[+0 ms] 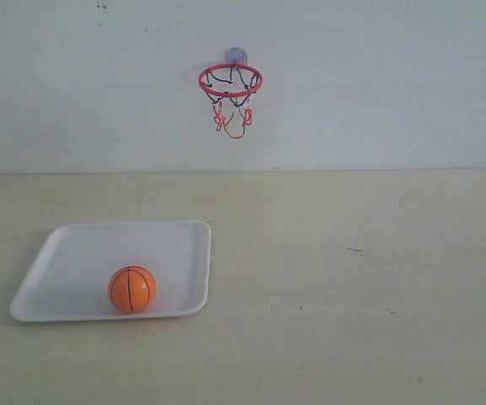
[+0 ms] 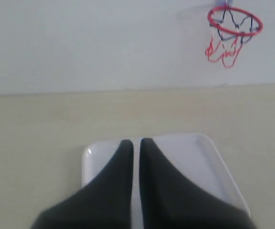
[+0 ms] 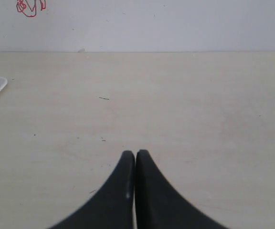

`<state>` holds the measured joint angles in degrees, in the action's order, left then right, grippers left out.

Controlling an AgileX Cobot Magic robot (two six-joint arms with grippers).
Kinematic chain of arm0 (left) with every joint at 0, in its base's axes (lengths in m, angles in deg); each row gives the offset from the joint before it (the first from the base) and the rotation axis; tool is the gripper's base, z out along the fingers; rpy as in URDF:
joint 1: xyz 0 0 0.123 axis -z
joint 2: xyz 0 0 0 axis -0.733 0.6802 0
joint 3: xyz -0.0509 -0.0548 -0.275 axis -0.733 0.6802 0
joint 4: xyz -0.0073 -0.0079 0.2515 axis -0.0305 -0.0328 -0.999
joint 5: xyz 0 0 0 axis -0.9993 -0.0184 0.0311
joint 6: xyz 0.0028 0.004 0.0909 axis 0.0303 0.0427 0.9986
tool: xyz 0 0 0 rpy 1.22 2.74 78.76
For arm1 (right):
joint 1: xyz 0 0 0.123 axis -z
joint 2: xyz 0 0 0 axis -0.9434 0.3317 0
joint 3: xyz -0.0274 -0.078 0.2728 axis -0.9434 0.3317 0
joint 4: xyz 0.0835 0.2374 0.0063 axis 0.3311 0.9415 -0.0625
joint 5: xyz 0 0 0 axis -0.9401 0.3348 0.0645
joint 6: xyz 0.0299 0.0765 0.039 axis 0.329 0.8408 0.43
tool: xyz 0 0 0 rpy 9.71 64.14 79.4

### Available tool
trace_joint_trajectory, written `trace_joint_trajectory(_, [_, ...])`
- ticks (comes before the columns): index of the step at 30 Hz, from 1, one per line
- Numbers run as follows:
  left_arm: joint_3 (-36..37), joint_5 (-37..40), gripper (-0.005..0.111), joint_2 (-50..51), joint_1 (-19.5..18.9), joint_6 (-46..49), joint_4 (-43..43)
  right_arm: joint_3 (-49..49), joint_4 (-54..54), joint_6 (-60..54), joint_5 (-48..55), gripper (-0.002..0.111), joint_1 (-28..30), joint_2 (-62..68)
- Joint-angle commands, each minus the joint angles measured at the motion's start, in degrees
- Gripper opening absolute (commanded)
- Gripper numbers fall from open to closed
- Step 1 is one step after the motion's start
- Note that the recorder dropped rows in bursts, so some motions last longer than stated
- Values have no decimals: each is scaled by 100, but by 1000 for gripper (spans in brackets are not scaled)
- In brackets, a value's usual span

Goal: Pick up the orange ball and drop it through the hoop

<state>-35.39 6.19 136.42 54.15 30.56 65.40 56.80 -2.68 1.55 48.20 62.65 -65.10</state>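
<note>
Now orange ball (image 1: pixel 132 288) in white tray (image 1: pixel 74 253), seam upright; hoop (image 1: pixel 230 80) ring level; left fingers (image 2: pixel 121 167), right fingers (image 3: pixel 127 167) closed, empty.

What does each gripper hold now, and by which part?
Nothing. The left gripper and the right gripper are both shut with nothing between the fingers; the orange ball lies free in the white tray.

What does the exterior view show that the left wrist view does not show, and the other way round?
Only the exterior view shows the orange ball, which lies in the white tray. Only the left wrist view shows the left pincer, its jaws nearly together and holding nothing. Both views show the tray, the hoop fixed on the wall, and the pale table.
</note>
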Motion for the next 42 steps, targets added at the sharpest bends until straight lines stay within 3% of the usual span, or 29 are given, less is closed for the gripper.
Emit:
trace_joint_trajectory(1, [-419, 886, 4, 604, 39, -67, 63, -3, -26, 31, -21, 0, -5, -25])
trace_joint_trajectory(9, [-2419, 3596, 4, 2513, 39, -67, 87, -3, -26, 31, -21, 0, -5, -25])
trace_joint_trajectory(14, [-3572, 4685, 4, 3397, 247, 29, 288, -3, -26, 31, -21, 0, -5, -25])
trace_joint_trajectory(22, [-4573, 5066, 4, 4228, 1303, -552, -1031, -3, -26, 31, -21, 0, -5, -25])
trace_joint_trajectory(27, [-5112, 5621, 4, 4894, 1422, -1002, -1486, -3, -26, 31, -21, 0, -5, -25])
trace_joint_trajectory(31, [-5372, 5583, 4, 5343, 1422, -1012, -1488, -3, -26, 31, -21, 0, -5, -25])
trace_joint_trajectory(36, [-5538, 5463, 25, 5716, 1422, -1012, -1488, -3, -26, 31, -21, 0, -5, -25])
trace_joint_trajectory(42, [-5538, 5308, 71, 5954, 1422, -1146, -1585, -3, -26, 31, -21, 0, -5, -25])
